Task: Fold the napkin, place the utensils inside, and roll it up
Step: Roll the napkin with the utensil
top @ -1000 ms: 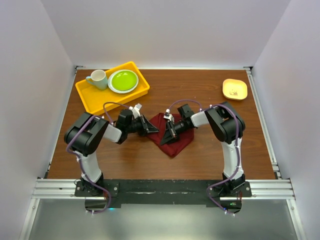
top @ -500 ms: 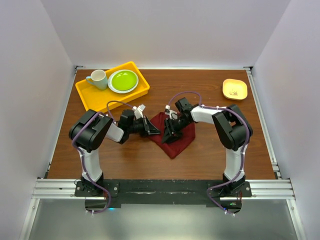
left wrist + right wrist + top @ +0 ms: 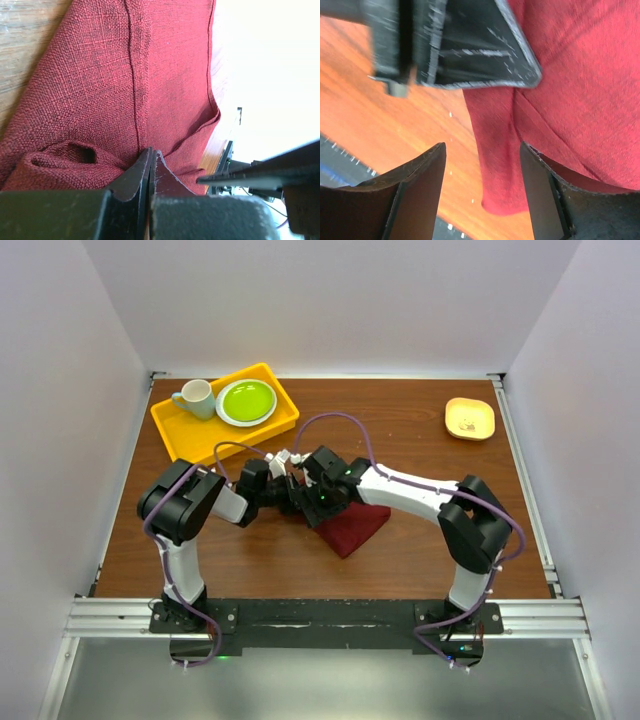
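Since the earlier frames the right arm has swung far to its left across the napkin (image 3: 352, 525), so that the right tool (image 3: 318, 495), which hung over the middle of the cloth, now sits at the cloth's left corner, right against the left tool (image 3: 293, 492); the left arm has barely shifted.

The napkin lies near the middle of the tabletop (image 3: 420, 440), a dark red cloth whose near corner points toward the arm bases; the right arm covers its upper part in the top view. In the left wrist view the napkin (image 3: 125, 75) fills most of the frame, with a seam running down it and a puffed fold at lower left; the left tool (image 3: 151, 156) is closed tight, its fingers pressed together on a pinch of the cloth. In the right wrist view the right tool (image 3: 482, 167) stands wide open, and a hanging edge of the napkin (image 3: 580, 90) drops into the gap between its fingers without being clamped; the closed left tool (image 3: 465, 45) shows just above it.

Farther out, a yellow tray (image 3: 190, 435) sits at the far left of the tabletop holding a green plate (image 3: 247, 400) and a pale mug (image 3: 197, 398) side by side; a small yellow dish (image 3: 470, 418) rests well apart at the far right.
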`<action>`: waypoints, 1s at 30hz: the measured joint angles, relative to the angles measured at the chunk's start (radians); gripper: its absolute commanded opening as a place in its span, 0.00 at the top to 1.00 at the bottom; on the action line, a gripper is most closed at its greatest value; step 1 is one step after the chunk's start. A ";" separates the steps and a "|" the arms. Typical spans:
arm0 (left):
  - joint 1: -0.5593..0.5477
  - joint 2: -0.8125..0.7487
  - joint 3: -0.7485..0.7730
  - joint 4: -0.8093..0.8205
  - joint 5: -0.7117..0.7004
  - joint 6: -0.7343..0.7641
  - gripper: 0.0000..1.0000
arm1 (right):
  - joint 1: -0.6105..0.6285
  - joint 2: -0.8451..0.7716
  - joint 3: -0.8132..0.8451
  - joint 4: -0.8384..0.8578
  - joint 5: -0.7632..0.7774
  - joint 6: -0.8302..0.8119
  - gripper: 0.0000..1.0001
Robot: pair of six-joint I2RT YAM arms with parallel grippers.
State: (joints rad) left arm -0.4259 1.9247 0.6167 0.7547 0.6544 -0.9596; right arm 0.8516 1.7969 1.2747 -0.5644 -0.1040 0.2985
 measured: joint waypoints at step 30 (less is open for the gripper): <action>0.000 -0.002 -0.001 -0.028 0.000 -0.051 1.00 | 0.215 0.147 0.013 0.129 0.508 0.030 0.54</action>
State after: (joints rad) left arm -0.4255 1.9224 0.6155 0.7265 0.6540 -1.0111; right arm 1.0664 1.9442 1.2873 -0.4351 0.4038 0.3283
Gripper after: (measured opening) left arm 0.010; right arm 0.573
